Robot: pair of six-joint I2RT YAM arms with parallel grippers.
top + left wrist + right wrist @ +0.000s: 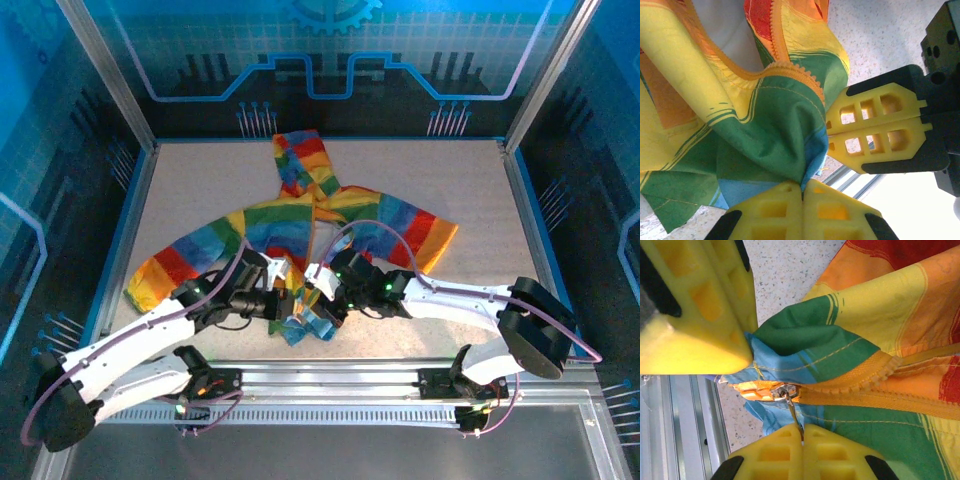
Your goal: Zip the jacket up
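Your arms angle inward, meeting at the hem [305, 328] of the jacket [300, 215]. Clamped: left gripper [802, 190] on hem fabric, right gripper [802, 432] on the zipper pull [790, 407]. Pull's tip hidden in the grip.

Occluded and cropped areas
Top view: the left gripper [288, 292] and right gripper [318, 288] cover the jacket [285, 225] hem. Right wrist view: the zipper pull [792, 412] tip disappears between the right gripper's fingers; the frame's right edge crops the jacket.
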